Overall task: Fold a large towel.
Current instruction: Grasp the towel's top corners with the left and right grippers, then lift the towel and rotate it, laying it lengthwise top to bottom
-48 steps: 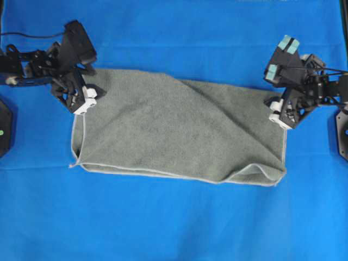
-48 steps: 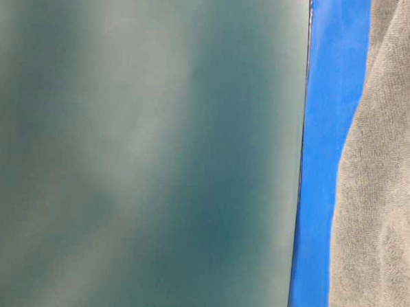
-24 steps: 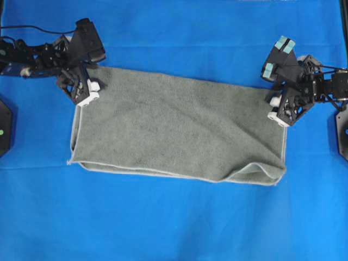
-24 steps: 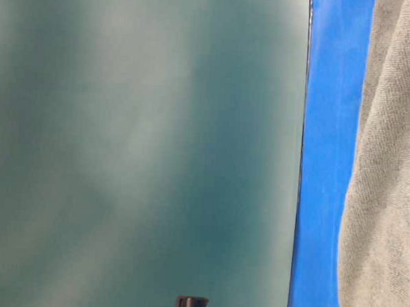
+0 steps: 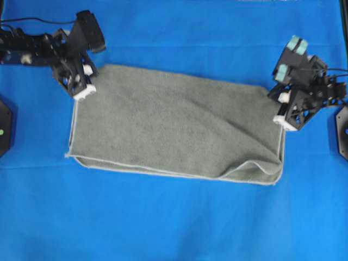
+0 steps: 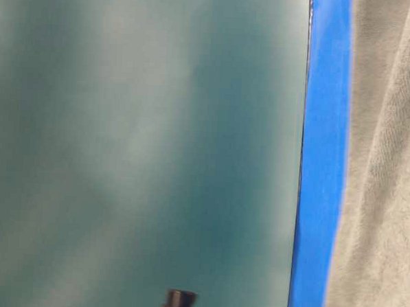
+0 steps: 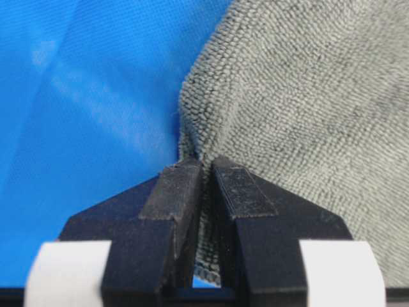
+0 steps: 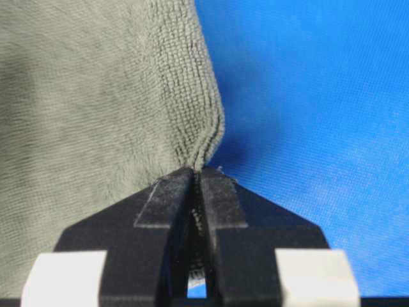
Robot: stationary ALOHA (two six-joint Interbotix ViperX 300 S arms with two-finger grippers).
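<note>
The grey-green towel lies folded in half on the blue table covering, its pale hem along the front edge. A loose fold bulges near the front right corner. My left gripper is shut on the towel's far left corner; the wrist view shows cloth pinched between the black fingers. My right gripper is shut on the far right corner; the cloth is bunched between its fingers. The table-level view shows only a strip of towel at the right.
The blue table covering stretches all round the towel. Black arm bases sit at the left edge and right edge. A blurred teal surface fills most of the table-level view.
Both grippers have closed on the towel's far corners. The diagonal crease across the top is still visible and the cloth lies much as before.
</note>
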